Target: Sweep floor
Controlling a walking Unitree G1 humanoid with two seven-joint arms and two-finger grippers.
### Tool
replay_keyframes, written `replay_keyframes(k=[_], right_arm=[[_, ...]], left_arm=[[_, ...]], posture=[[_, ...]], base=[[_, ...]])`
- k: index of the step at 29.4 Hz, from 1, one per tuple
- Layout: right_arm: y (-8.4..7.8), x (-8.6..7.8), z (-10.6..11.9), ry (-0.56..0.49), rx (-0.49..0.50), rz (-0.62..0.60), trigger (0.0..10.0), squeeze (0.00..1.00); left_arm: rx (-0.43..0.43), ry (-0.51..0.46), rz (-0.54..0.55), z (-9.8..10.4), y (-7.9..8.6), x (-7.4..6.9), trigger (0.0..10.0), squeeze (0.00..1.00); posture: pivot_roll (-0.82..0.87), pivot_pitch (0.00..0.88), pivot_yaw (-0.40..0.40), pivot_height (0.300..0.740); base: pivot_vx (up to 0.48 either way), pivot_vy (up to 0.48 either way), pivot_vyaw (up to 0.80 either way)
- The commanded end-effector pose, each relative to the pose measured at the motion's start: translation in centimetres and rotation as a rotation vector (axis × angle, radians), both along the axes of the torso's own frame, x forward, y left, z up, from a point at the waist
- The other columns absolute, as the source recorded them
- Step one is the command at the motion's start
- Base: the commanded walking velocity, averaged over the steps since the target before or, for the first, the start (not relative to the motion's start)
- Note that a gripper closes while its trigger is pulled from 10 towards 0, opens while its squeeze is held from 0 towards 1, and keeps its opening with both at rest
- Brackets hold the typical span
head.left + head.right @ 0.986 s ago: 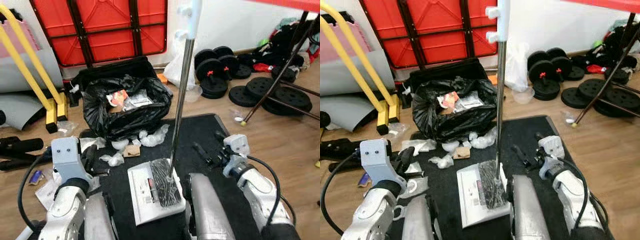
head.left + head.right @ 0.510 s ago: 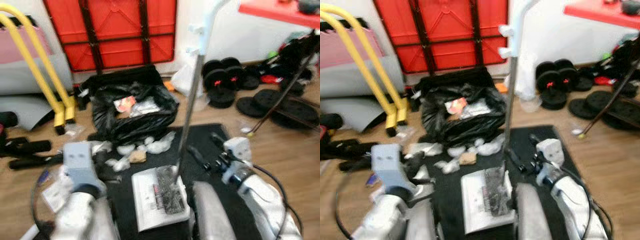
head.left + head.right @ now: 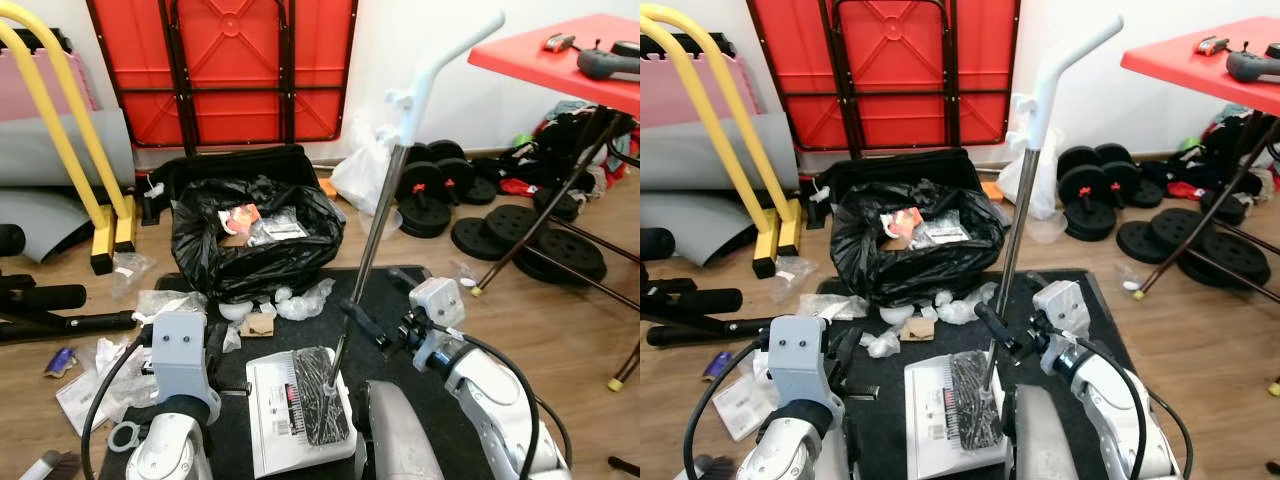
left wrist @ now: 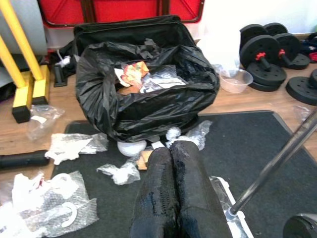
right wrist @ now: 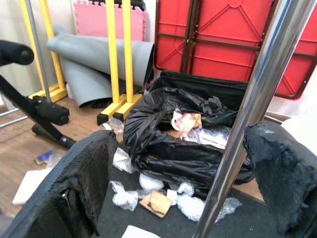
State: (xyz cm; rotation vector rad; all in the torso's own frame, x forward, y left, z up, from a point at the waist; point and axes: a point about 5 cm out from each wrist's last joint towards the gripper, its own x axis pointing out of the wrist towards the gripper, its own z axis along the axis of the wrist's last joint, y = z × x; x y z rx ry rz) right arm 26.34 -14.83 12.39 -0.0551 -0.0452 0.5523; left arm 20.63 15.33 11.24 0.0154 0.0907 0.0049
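At frame centre the broom (image 3: 375, 215) pole leans up and right, passing between the right gripper's (image 5: 185, 198) spread, unclamped fingers, while the left gripper (image 4: 173, 193) is pressed together.

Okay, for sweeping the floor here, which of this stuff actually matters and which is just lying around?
For the sweeping:
- broom, pole between the open right gripper fingers
- white dustpan under the bristles
- black trash bag
- plastic scraps on the mat and floor

Just lying about:
- weight plates
- folded red table
- yellow frame
- left gripper, shut and idle
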Motion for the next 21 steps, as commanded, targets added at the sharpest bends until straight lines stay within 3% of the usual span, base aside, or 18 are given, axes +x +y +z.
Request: replay_keyframes(k=[1, 6, 14, 21], right_arm=[[-0.3, 0.2, 0.0, 0.035, 0.015, -0.033, 10.0, 0.00], [-0.4, 0.3, -0.1, 0.045, 0.017, -0.045, 10.0, 0.00], [-0.2, 0.3, -0.3, 0.050, 0.026, -0.067, 10.0, 0.00], [0.1, 1.0, -0.7, 0.051, 0.026, -0.070, 10.0, 0.00]], left_arm=[[0.045, -0.005, 0.096, -0.2, 0.6, -0.1, 10.0, 0.00], [0.116, -0.036, 0.122, 0.2, 0.8, 0.1, 10.0, 0.00], [0.144, -0.067, 0.176, -0.1, 1.5, 0.5, 10.0, 0.00], [0.121, -0.067, 0.165, 0.0, 1.7, 1.0, 10.0, 0.00]], posture=[[-0.09, 0.000, -0.090, 0.520], [-0.09, 0.000, -0.092, 0.535], [-0.10, 0.000, -0.044, 0.555], [-0.09, 0.000, -0.045, 0.575]], base=[[0.000, 0.000, 0.00], [0.000, 0.000, 0.00], [0.000, 0.000, 0.00], [-0.342, 0.000, 0.00]])
